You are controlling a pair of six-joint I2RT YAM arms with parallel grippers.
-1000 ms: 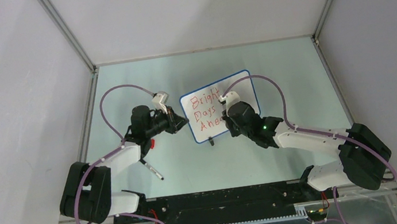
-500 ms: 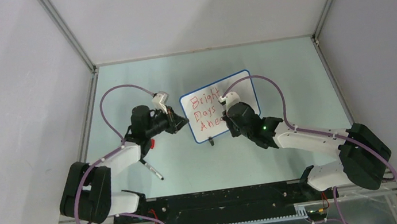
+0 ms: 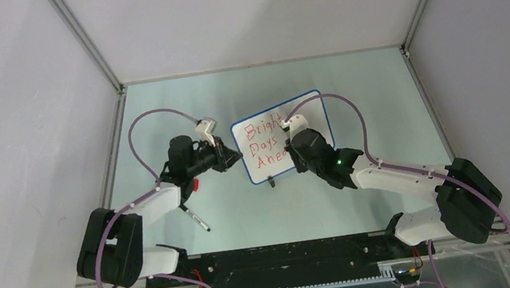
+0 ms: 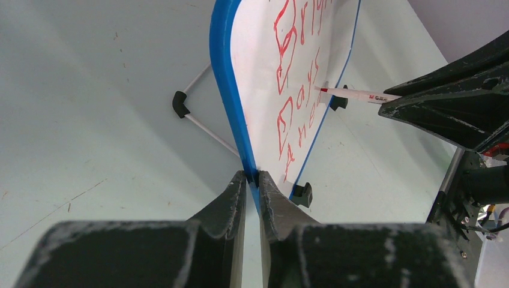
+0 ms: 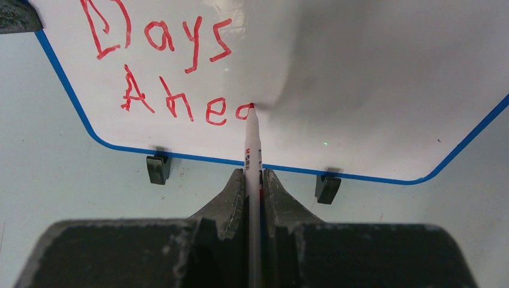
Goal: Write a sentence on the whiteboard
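Right claw [image 5: 253, 175] clamps a marker [image 5: 252, 141], its tip on the sentence [image 5: 174, 105] at its last line; left claw [image 4: 252, 178] pinches the whiteboard [image 5: 384, 84] by its left edge. Hard pressure could shove the whiteboard loose, skewing letters.

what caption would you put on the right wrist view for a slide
Right gripper pinches a red marker, tip on the whiteboard at the unfinished bottom line under "Days".

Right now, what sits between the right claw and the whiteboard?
A red-tipped marker, clamped in the right claw, its tip touching the whiteboard; the right wrist view shows it.
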